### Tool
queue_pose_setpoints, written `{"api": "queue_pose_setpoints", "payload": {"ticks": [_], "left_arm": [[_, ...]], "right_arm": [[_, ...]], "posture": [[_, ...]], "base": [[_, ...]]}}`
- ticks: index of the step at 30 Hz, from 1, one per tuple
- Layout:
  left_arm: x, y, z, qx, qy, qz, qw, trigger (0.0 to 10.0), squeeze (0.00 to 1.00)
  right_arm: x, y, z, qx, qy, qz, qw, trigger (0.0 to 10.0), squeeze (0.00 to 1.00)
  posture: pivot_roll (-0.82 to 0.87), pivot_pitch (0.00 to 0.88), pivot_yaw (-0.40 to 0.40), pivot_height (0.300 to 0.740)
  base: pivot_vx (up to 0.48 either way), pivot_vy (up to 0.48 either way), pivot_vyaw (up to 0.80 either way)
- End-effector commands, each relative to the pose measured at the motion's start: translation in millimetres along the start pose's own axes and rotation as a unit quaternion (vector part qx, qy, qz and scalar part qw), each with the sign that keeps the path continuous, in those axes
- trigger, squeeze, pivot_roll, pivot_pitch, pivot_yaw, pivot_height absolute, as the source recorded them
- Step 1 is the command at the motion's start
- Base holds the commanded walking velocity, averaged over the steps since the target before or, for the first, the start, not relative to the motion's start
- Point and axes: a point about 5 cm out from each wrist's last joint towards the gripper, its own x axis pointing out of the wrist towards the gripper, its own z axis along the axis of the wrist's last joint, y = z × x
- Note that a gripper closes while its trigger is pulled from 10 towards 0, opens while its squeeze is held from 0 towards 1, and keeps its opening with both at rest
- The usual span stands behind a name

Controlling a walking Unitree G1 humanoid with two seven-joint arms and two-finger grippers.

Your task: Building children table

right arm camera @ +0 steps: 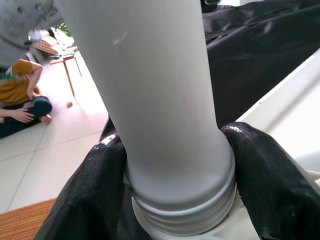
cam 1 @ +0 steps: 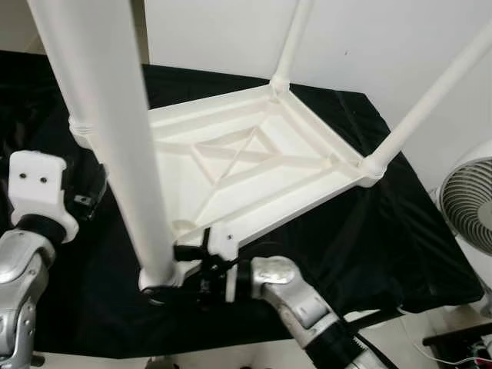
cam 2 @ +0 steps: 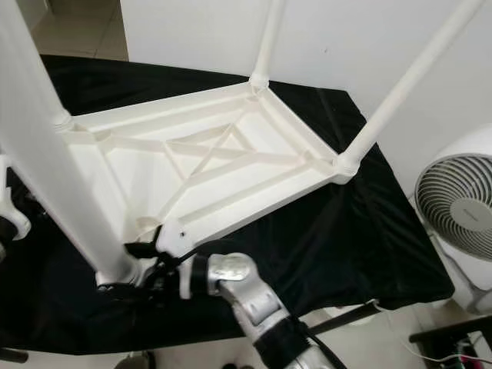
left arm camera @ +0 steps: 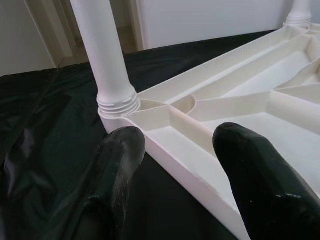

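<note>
A white plastic children's table (cam 1: pixel 254 165) lies upside down on a black cloth, with its legs pointing up from the corners. The near leg (cam 1: pixel 108 131) rises large in front of me. My right gripper (right arm camera: pixel 175 185) is shut on this leg just above its threaded base (right arm camera: pixel 185 215), one finger (right arm camera: pixel 85 195) on each side. My left gripper (left arm camera: pixel 175 150) is open at the table's left corner. Its fingers (left arm camera: pixel 120 165) are in the air short of the table's rim (left arm camera: pixel 175 160), close to the left leg (left arm camera: pixel 107 65). The left wrist's white mount (cam 1: pixel 38 192) is at the left edge.
The black cloth (cam 1: pixel 369 231) covers the whole work surface up to a white wall. A white fan (cam 1: pixel 469 204) stands on the floor at the right. A person (right arm camera: pixel 20 95) sits on the tiled floor beside a small side table (right arm camera: pixel 65 55).
</note>
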Motion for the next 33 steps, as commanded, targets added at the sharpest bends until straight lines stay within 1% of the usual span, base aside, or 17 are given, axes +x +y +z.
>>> {"api": "queue_pose_setpoints", "payload": {"ticks": [1, 6, 7, 9, 12, 13, 14, 15, 16, 17, 19, 26, 28, 29, 31, 32, 33], "left_arm": [[4.0, -3.8, -1.0, 0.008, 0.002, -0.03, 1.0, 10.0, 0.0], [10.9, -4.5, -1.3, 0.011, 0.002, -0.04, 0.999, 10.0, 0.0], [10.9, -4.5, -1.3, 0.011, 0.002, -0.04, 0.999, 10.0, 0.0], [18.7, -6.4, -3.2, 0.014, 0.003, -0.049, 0.999, 10.0, 0.0], [19.6, -6.6, -3.5, 0.014, 0.003, -0.05, 0.999, 10.0, 0.0], [20.5, -7.7, -2.8, 0.015, 0.002, -0.053, 0.998, 10.0, 0.0], [20.5, -7.7, -2.8, 0.015, 0.002, -0.053, 0.998, 10.0, 0.0], [20.8, -8.1, -2.5, 0.016, 0.001, -0.056, 0.998, 10.0, 0.0], [20.8, -8.1, -2.4, 0.017, 0.002, -0.059, 0.998, 10.0, 0.0], [20.8, -8.1, -2.4, 0.017, 0.002, -0.059, 0.998, 10.0, 0.0], [20.6, -8.6, -4.8, 0.017, 0.005, -0.066, 0.998, 10.0, 0.0], [20.9, -11.2, -7.1, 0.019, 0.009, -0.074, 0.997, 10.0, 0.0], [23.8, -19.1, -11.2, 0.015, 0.011, -0.091, 0.996, 10.0, 0.0], [23.8, -19.1, -11.2, 0.015, 0.011, -0.091, 0.996, 10.0, 0.0], [27.5, -29.0, -16.5, 0.015, 0.013, -0.111, 0.994, 10.0, 0.0], [27.5, -29.0, -16.5, 0.015, 0.013, -0.111, 0.994, 10.0, 0.0], [30.5, -34.4, -20.1, 0.012, 0.019, -0.122, 0.992, 10.0, 0.0]], "right_arm": [[-19.1, -8.0, 11.2, -0.016, -0.018, -0.042, 0.999, 0.0, 0.0], [-36.1, -4.5, 13.1, -0.021, -0.009, -0.058, 0.998, 0.0, 0.0], [-36.1, -4.5, 13.1, -0.021, -0.009, -0.058, 0.998, 0.0, 0.0], [-38.4, -0.3, 12.5, -0.024, -0.001, -0.06, 0.998, 0.0, 0.0], [-38.0, 0.1, 12.7, -0.024, 0.0, -0.06, 0.998, 0.0, 0.0], [-38.1, 1.3, 14.4, -0.026, -0.003, -0.059, 0.998, 0.4, 0.0], [-38.1, 1.3, 14.4, -0.026, -0.003, -0.059, 0.998, 0.4, 0.0], [-42.5, 0.4, 16.4, -0.029, -0.003, -0.065, 0.997, 0.0, 0.0], [-48.1, -1.7, 17.5, -0.033, 0.0, -0.072, 0.997, 0.0, 0.0], [-48.1, -1.7, 17.5, -0.033, 0.0, -0.072, 0.997, 0.0, 0.0], [-61.6, -8.9, 18.3, -0.037, 0.009, -0.107, 0.994, 0.0, 0.0], [-65.7, -10.5, 18.2, -0.034, 0.013, -0.125, 0.991, 0.0, 0.0], [-68.7, -9.9, 16.7, -0.026, 0.014, -0.149, 0.988, 0.0, 0.0], [-68.7, -9.9, 16.7, -0.026, 0.014, -0.149, 0.988, 0.0, 0.0], [-69.0, -7.0, 14.6, -0.018, 0.014, -0.161, 0.987, 0.0, 0.0], [-69.0, -7.0, 14.6, -0.018, 0.014, -0.161, 0.987, 0.0, 0.0], [-68.1, -5.0, 14.0, -0.016, 0.015, -0.162, 0.987, 7.7, 0.0]], "posture": [[0.17, 0.187, -0.047, 0.74], [0.16, 0.187, -0.03, 0.74], [0.16, 0.187, -0.03, 0.74], [0.15, 0.184, -0.014, 0.74], [0.15, 0.184, -0.014, 0.74], [0.15, 0.183, -0.009, 0.74], [0.15, 0.183, -0.009, 0.74], [0.15, 0.182, -0.006, 0.74], [0.15, 0.181, -0.004, 0.74], [0.15, 0.181, -0.004, 0.74], [0.15, 0.179, -0.004, 0.74], [0.15, 0.177, -0.007, 0.74], [0.14, 0.172, -0.012, 0.74], [0.14, 0.172, -0.012, 0.74], [0.14, 0.172, -0.012, 0.74], [0.14, 0.172, -0.012, 0.74], [0.13, 0.165, -0.008, 0.74]], "base": [[0.0, 0.0, 0.0], [0.0, 0.0, 0.0], [0.0, 0.0, 0.0], [0.0, 0.0, 0.0], [0.0, 0.0, 0.0], [0.0, 0.0, 0.0], [0.0, 0.0, 0.0], [0.0, 0.0, 0.0], [0.0, 0.0, 0.0], [0.0, 0.0, 0.0], [0.0, 0.0, 0.0], [0.0, 0.0, 0.0], [0.0, 0.0, 0.0], [0.0, 0.0, 0.0], [0.0, 0.0, 0.0], [0.0, 0.0, 0.0], [0.0, 0.0, 0.0]]}}
